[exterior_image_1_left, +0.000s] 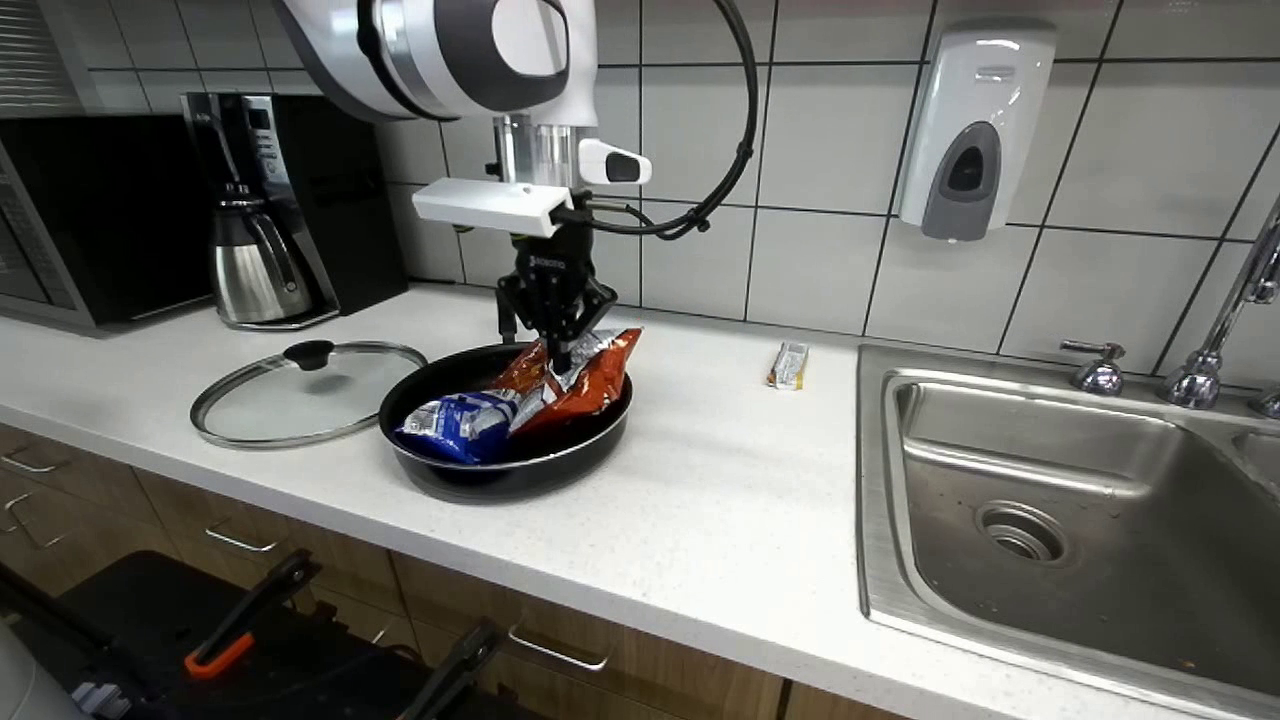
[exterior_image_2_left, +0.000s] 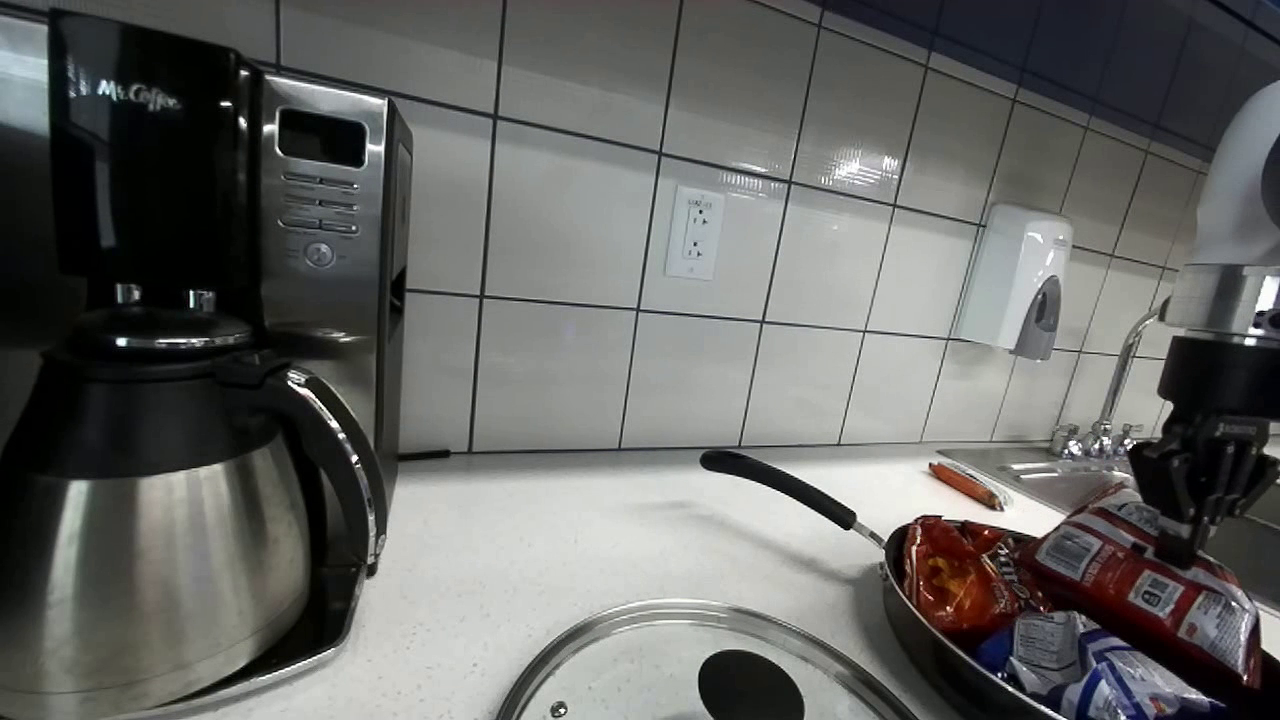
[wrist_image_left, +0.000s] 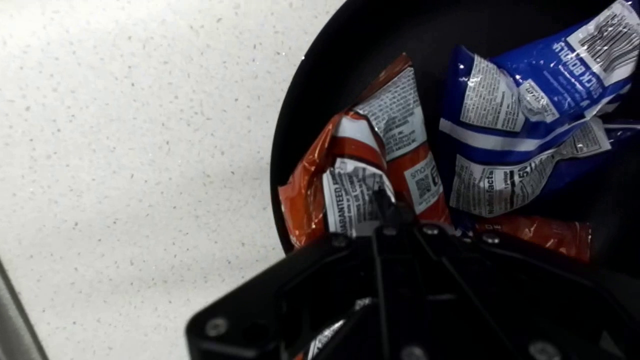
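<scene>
"Wrist view, then: is the pincer (wrist_image_left: 391, 206) holding anything?"

"Looks so. Its tips are together, with a fold of the orange-red bag (wrist_image_left: 360, 170) apparently nipped between them."

"Where does that bag sit?"

"Inside the black pan (exterior_image_1_left: 500, 485) on the tabletop (exterior_image_1_left: 720, 480), near the blue bag (exterior_image_1_left: 460, 425), one corner poking above the rim."

"So which step is this?"

"Setting the bag down, I'd judge. The next move calls for a gentle lowering of the bag before the pincer opens, since slick wrapper could slip."
</scene>
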